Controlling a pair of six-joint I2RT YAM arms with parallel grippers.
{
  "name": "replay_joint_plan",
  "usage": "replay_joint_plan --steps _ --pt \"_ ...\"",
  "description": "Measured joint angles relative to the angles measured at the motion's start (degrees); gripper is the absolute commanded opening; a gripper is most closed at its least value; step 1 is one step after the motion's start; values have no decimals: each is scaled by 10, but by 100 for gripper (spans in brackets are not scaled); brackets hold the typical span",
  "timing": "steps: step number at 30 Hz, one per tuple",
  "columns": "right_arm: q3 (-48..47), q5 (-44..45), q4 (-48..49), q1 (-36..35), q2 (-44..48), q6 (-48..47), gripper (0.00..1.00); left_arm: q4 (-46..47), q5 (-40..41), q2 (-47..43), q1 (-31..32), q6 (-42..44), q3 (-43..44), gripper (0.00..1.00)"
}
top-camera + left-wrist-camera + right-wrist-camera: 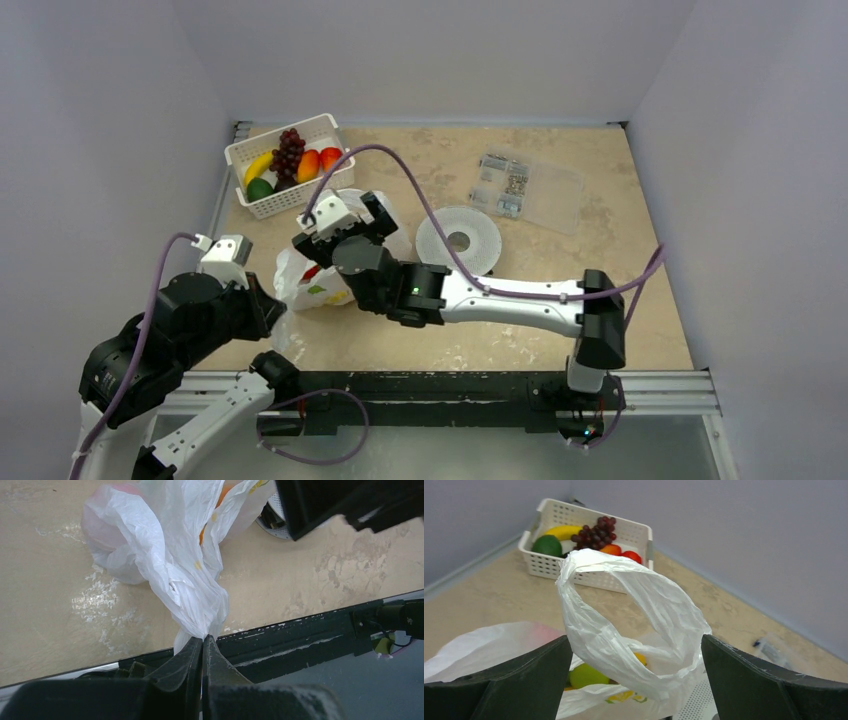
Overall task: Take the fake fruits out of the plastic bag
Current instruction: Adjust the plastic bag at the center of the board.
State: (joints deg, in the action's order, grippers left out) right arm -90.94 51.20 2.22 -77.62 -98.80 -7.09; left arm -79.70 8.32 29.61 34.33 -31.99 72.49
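Where your left pincer [202,639] stands: jaws pressed together, clamped on a twisted tail of the thin, crinkly, translucent white plastic bag [150,550], over the table's near edge.
Right pincer [636,645]: jaws wide apart, one on each side of the bag's upright handle loop; you cannot tell whether either finger touches the film.
Bag: slumped on the beige mottled table [50,630], pulled into a taut rope toward your left grip.
Inside it: small glossy plastic fruits [584,675], a yellow-green rounded one with a yellow one just beside it; the left wrist view shows a pinkish-red bulge through the film.
Done: by my reading, little or nothing. No fruit lies loose on the table.
Left: every fruit you see in the bag has to come out.
Beyond: a white slotted plastic basket [270,205] holds a banana, dark grapes and green, orange and red pieces, well apart from the bag.
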Motion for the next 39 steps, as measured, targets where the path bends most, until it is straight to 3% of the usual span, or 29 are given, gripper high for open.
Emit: replay_joint_plan --steps 1,2,4,7,11,18,25,31,34,39 --pt "-7 22 11 0 -20 -23 97 1 0 0 0 0 0 0" --pt "-13 41 26 0 -39 -45 84 2 0 0 0 0 0 0" --pt "-15 68 48 4 -65 -80 50 3 2 0 0 0 0 0" --pt "-2 75 63 19 -64 -93 30 3 9 0 0 -2 0 0" --pt "14 -35 45 97 -7 -27 0 2 17 -1 0 -8 3 0" --pt "-21 -319 45 294 37 135 0 8 14 0 0 -36 36 0" --pt "-205 -539 -4 348 -86 237 0 22 2 27 0 -73 111 0" --pt "-226 -615 -67 369 -105 278 1 86 -108 10 0 -105 42 0" --pt "-196 -617 -89 369 -82 289 22 116 -159 2 0 -124 -15 0" --pt "-174 -603 -163 368 -42 292 86 150 -212 -10 0 -150 -62 0"
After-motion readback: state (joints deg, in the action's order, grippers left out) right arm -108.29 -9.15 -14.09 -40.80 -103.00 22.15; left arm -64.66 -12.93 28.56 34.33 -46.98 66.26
